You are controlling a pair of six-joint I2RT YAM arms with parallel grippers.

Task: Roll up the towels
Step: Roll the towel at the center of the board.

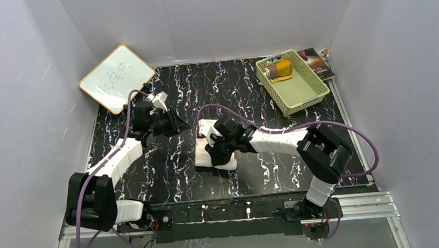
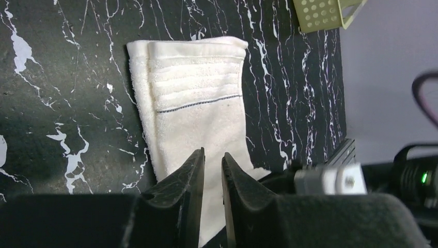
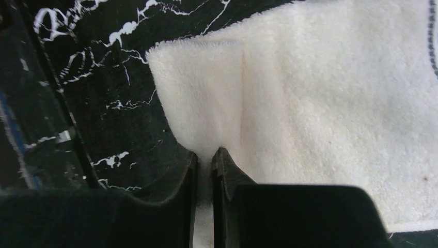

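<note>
Cream-white towel (image 2: 196, 113) lies at the centre of the black marbled worktop (image 1: 168, 167), right tool (image 3: 205, 157) clamped on a folded corner of it, left tool (image 2: 213, 161) narrowly apart, holding nothing, near its left side; orange-yellow towel (image 1: 281, 69) sits in the green basket (image 1: 298, 87), far right.

Nothing here can actually be read. The whiteboard (image 1: 116, 78) at the far left corner of the top view holds a few greenish handwritten strokes that look like characters, but they are too small and faint to make out. The dark booklet (image 1: 320, 65) behind the green basket (image 1: 298, 87) carries pale print on its cover, which is also too small to read. The cream-white towel (image 2: 196, 119) bears a thin dark stitched line across its ribbed end, a seam rather than lettering.
</note>
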